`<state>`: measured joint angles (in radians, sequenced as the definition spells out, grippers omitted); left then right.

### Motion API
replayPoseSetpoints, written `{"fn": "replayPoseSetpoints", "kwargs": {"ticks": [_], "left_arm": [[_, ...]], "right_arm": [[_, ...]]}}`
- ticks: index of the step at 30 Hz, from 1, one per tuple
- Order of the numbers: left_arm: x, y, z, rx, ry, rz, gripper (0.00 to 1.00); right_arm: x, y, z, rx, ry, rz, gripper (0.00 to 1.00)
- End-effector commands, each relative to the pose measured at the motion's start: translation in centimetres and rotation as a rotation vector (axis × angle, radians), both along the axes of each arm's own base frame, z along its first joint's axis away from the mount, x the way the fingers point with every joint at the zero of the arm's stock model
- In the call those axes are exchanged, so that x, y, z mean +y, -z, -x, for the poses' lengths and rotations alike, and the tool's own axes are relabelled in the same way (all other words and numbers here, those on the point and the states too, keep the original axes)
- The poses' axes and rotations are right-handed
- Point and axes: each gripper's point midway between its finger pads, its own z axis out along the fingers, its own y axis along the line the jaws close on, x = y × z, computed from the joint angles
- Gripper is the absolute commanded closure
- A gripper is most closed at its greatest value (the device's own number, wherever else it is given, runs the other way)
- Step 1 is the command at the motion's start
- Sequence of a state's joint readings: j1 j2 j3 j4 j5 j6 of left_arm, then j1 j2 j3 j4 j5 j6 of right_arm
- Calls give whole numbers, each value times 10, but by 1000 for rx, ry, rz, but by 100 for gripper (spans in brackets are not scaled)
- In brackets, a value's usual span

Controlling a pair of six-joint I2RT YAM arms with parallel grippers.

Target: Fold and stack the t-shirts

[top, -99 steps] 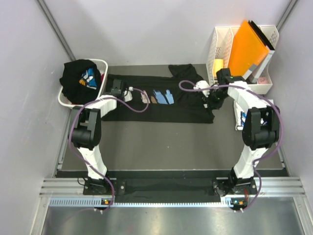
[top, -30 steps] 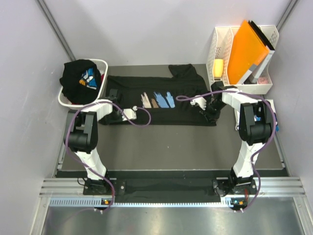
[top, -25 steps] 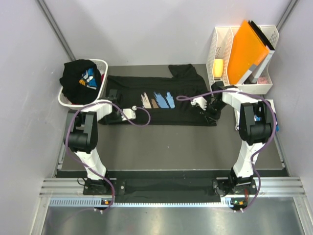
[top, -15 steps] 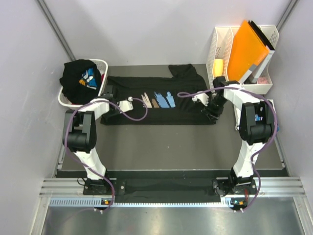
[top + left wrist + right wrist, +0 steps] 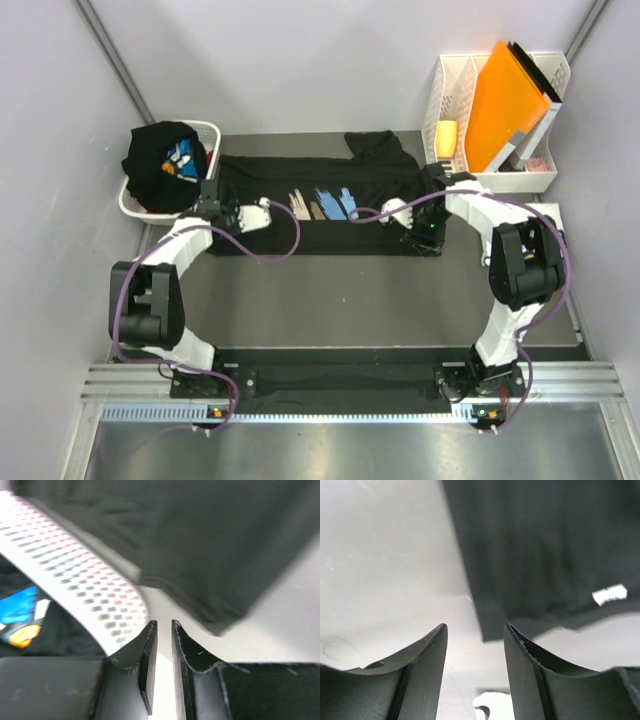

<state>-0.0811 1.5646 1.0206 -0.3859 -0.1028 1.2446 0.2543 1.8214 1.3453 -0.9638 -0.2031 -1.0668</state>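
Hovering over the ends of the black t-shirt point(image 5: 340, 235), left gripper point(image 5: 161, 625) at 9 o'clock barely parted, right gripper point(image 5: 475, 627) at 3 o'clock wider (both empty), shirt laid out toward 12 o'clock, another black tee point(image 5: 160, 160) bunched in the basket point(image 5: 130, 205) at 10 o'clock.

Two arms, the left arm point(image 5: 185, 240) and the right arm point(image 5: 520, 265), each carry one gripper: the left gripper point(image 5: 162, 630) and the right gripper point(image 5: 475, 635). There are two black tees: one spread tee point(image 5: 370, 190) on the single table point(image 5: 330, 300), and one bundled tee point(image 5: 155, 165) in the one basket point(image 5: 130, 207). One white rack point(image 5: 445, 90) holds one orange folder point(image 5: 505, 95) and one yellow item point(image 5: 446, 140).
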Motion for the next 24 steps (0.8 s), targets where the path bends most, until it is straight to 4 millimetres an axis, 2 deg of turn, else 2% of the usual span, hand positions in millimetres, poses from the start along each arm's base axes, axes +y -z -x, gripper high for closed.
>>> {"fn": "replayPoseSetpoints", "kwargs": {"ticks": [1, 2, 3, 5, 6, 7, 11, 16, 24], "left_arm": [[-7, 19, 19, 0, 171, -59, 77], [-5, 35, 30, 26, 181, -72, 77], [-6, 32, 23, -27, 188, -85, 78], [-2, 42, 26, -45, 200, -115, 78], [-2, 37, 18, -96, 196, -123, 78], [-1, 43, 19, -101, 195, -128, 78], [-2, 45, 11, -143, 188, -122, 78], [-2, 56, 6, -145, 172, -119, 79], [-5, 57, -2, -128, 176, -105, 79]], "right_arm": [[17, 2, -3, -82, -72, 20, 50], [18, 4, -5, -90, -76, 23, 50], [21, 7, -5, -100, -82, 29, 49], [22, 9, -12, -123, -75, 36, 48], [22, 8, -17, -138, -71, 39, 48], [23, 7, -21, -153, -69, 37, 48], [22, 7, -30, -202, -50, 45, 46], [19, 20, -27, -209, -44, 55, 44], [21, 31, -17, -178, -41, 49, 42]]}}
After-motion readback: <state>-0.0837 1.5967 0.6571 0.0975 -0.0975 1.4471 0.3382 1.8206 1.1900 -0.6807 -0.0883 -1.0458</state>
